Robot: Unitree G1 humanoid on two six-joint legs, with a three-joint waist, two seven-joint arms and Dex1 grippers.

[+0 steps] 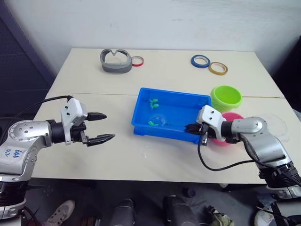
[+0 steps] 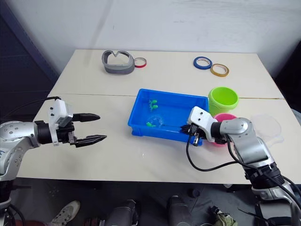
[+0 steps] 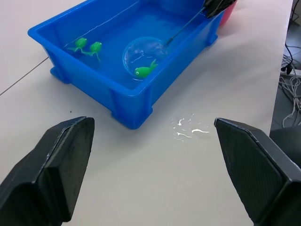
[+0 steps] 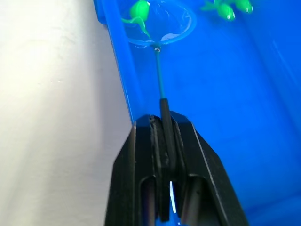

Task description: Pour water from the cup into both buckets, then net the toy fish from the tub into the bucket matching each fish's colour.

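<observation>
The blue tub (image 1: 174, 93) sits mid-table with water in it. My right gripper (image 1: 193, 128) hangs over its near right corner, shut on the net's thin handle (image 4: 160, 80). The net's hoop (image 3: 143, 54) lies in the water, and one green fish (image 3: 145, 70) rests at its rim. Two more green fish (image 1: 153, 102) float near the tub's far side. The lime green bucket (image 1: 225, 97) stands to the right of the tub. The pink bucket (image 1: 233, 117) is just behind my right wrist and partly hidden. The clear cup (image 1: 276, 126) lies at the far right. My left gripper (image 1: 104, 127) is open, left of the tub.
At the table's back are a grey curved object (image 1: 115, 61), a red tape ring (image 1: 137, 60), a blue tape ring (image 1: 200, 60) and a yellow tape ring (image 1: 218, 68). Water drops (image 3: 190, 129) lie on the table in front of the tub.
</observation>
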